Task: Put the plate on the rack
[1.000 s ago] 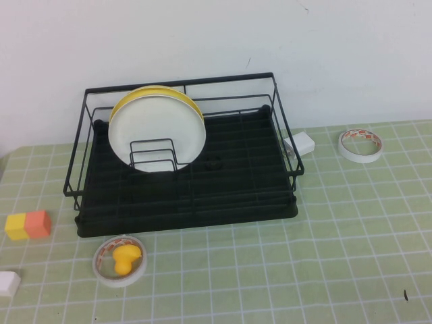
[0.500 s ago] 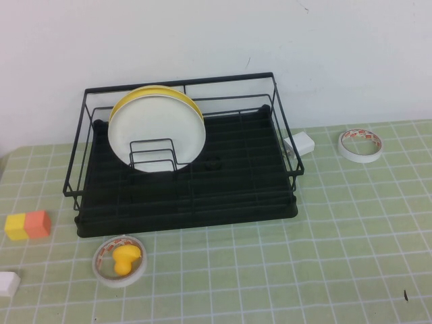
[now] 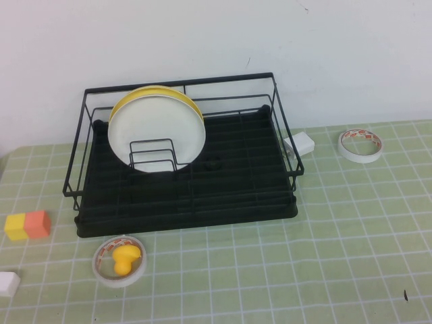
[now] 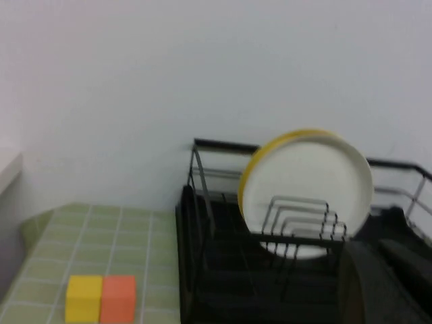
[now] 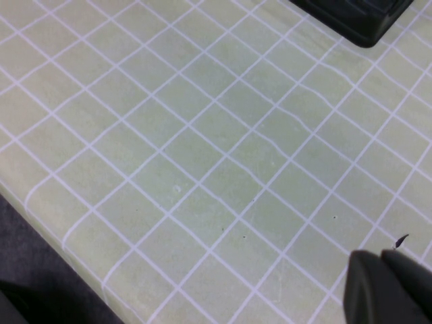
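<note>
Across the desk [image 3: 324, 256], with its green grid cloth, I see neither arm from the high camera; both sit back on my near side. Biggest thing out there is the black wire rack [image 3: 243, 196], standing well ahead of the left pincer [image 4: 385, 283], which shows only as a dark blur at the edge of its own wrist camera; I take it as fully closed and holding nothing. Inside the rack, the white plate [image 3: 156, 135] stands on edge in the small upright wire loops [image 3: 152, 155], leaning back against the yellow plate [image 3: 155, 92] just behind it, toward the rack's left end.

The right pincer [image 5: 388, 287] hangs low over bare cloth near the desk's front edge, likewise closed and empty, with one corner of the rack's tray base ahead of it.

A tape roll [image 3: 360, 145] lies far beyond the right pincer, past the rack's right end, and a small white block [image 3: 300, 144] touches the rack there. Nearer the left pincer, a second tape roll [image 3: 119, 262] rings a yellow rubber duck [image 3: 125, 258]. A yellow-and-orange block [image 3: 28, 225] and another white block [image 3: 8, 284] lie at the far left.
</note>
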`<action>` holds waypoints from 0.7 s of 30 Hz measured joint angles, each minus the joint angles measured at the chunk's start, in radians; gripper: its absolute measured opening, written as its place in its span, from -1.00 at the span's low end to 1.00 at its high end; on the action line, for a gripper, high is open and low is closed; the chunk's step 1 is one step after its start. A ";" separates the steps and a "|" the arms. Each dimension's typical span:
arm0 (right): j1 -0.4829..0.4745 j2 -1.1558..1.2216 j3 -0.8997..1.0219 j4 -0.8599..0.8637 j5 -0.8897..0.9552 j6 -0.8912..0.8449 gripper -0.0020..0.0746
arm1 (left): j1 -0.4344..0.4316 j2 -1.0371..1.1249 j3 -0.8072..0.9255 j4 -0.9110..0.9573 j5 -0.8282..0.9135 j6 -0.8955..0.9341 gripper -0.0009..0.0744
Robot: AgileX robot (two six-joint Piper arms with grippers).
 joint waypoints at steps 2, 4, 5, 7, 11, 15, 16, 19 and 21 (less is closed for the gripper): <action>0.000 0.000 0.000 0.001 0.000 0.000 -0.95 | 0.000 -0.002 0.000 0.292 0.044 -0.274 -0.98; 0.000 0.000 0.000 0.001 0.000 0.000 -0.95 | 0.007 -0.002 0.000 0.512 0.103 -0.500 -0.98; 0.000 0.000 0.000 0.001 0.000 0.000 -0.95 | 0.011 -0.003 0.000 0.609 0.147 -0.608 -0.98; 0.000 0.000 0.000 0.001 0.000 0.000 -0.95 | 0.026 -0.003 0.000 0.744 0.245 -0.778 -0.98; 0.000 0.000 0.000 0.001 0.000 0.000 -0.95 | 0.040 -0.005 -0.004 0.854 0.342 -0.847 -0.98; 0.000 0.000 0.000 0.001 0.000 0.000 -0.95 | 0.040 -0.005 -0.004 0.881 0.346 -0.851 -0.98; 0.000 0.000 0.000 0.001 0.000 0.000 -0.95 | 0.040 -0.005 -0.006 0.890 0.346 -0.858 -0.98; 0.000 0.000 0.000 0.001 0.000 0.000 -0.95 | 0.040 -0.005 -0.006 0.934 0.349 -0.870 -0.98; 0.000 0.000 0.000 0.001 0.000 0.000 -0.95 | 0.040 -0.005 -0.006 0.963 0.349 -0.873 -0.98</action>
